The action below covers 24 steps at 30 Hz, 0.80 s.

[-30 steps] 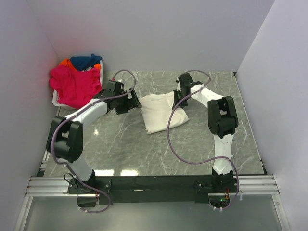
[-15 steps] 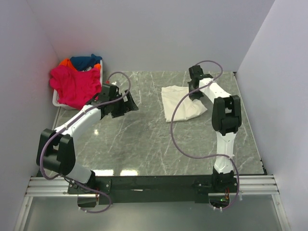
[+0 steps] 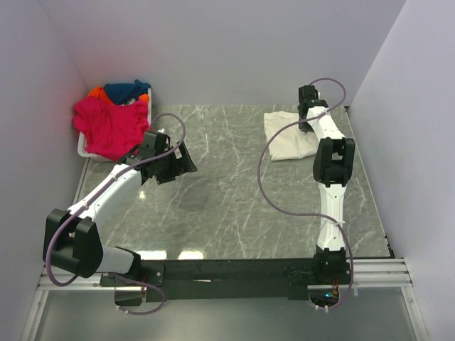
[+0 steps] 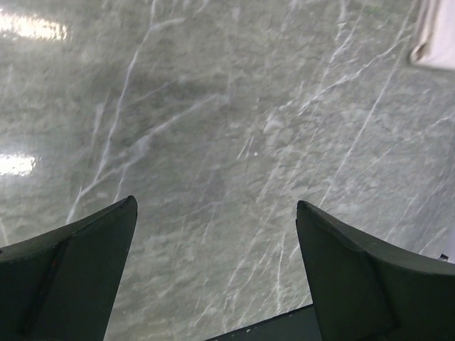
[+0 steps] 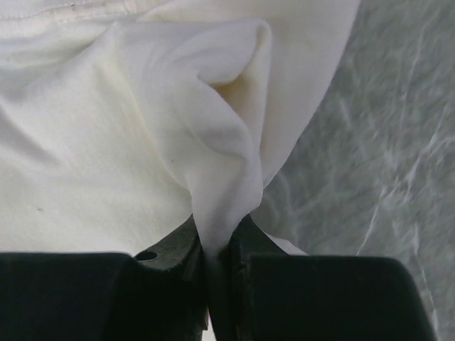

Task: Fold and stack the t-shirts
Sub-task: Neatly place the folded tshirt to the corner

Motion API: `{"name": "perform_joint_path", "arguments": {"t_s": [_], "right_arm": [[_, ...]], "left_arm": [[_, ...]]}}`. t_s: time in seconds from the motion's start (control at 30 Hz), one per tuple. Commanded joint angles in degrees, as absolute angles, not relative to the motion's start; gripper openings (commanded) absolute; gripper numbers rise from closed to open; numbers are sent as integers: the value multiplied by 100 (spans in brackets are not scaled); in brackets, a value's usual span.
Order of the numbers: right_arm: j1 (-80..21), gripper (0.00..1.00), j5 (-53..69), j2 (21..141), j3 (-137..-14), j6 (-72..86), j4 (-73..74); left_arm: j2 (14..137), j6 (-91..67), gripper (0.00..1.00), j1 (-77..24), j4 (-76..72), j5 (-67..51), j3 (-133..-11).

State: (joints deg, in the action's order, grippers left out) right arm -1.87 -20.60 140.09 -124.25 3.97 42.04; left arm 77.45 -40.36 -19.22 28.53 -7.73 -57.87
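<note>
Two grippers differ: the right gripper (image 5: 217, 252) pinches a fold of the cream t-shirt (image 3: 286, 138), which lies folded at the far right of the table (image 3: 234, 199). The left gripper (image 4: 215, 206) gapes wide over bare marble, holding nothing. At far left, the white basket (image 3: 84, 149) holds the pink t-shirt (image 3: 110, 128), dark blue t-shirt (image 3: 124, 90) and orange t-shirt (image 3: 94, 92).

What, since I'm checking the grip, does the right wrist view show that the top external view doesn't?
Only the right wrist view: the right tool shut on a pinched fold of the cream t-shirt. Only the top external view: the pink t-shirt, blue t-shirt and orange t-shirt in the white basket, plus the open left tool. Both: the cream t-shirt lying on the marble table.
</note>
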Motion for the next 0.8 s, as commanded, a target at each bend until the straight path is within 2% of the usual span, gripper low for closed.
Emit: {"name": "perform_joint_path", "arguments": {"t_s": [0.0, 0.17, 0.47, 0.57, 0.67, 0.7, 0.77], "right_arm": [[-26, 0, -2373, 14290, -13339, 448, 4148], [193, 0, -2539, 14572, -13983, 413, 3965], [422, 0, -2839, 14423, -13860, 53, 3516], [518, 5, -2944, 14467, -13895, -149, 3402], [571, 31, -3155, 14458, -13869, -334, 3200], [580, 56, -3234, 14449, -13860, -395, 3156], [606, 76, -3488, 14423, -13843, -404, 3059]], "left_arm": [[7576, -4078, 99, -1916, 3234, -589, -5801], [7532, -4113, 99, -1916, 3419, -510, -5783], [7585, -4210, 100, -1916, 3401, -589, -5722], [7655, -4192, 99, -1916, 3393, -598, -5748], [7717, -4175, 99, -1916, 3393, -598, -5801], [7752, -4184, 99, -1916, 3393, -589, -5836], [7761, -4192, 100, -1916, 3393, -580, -5854]]}}
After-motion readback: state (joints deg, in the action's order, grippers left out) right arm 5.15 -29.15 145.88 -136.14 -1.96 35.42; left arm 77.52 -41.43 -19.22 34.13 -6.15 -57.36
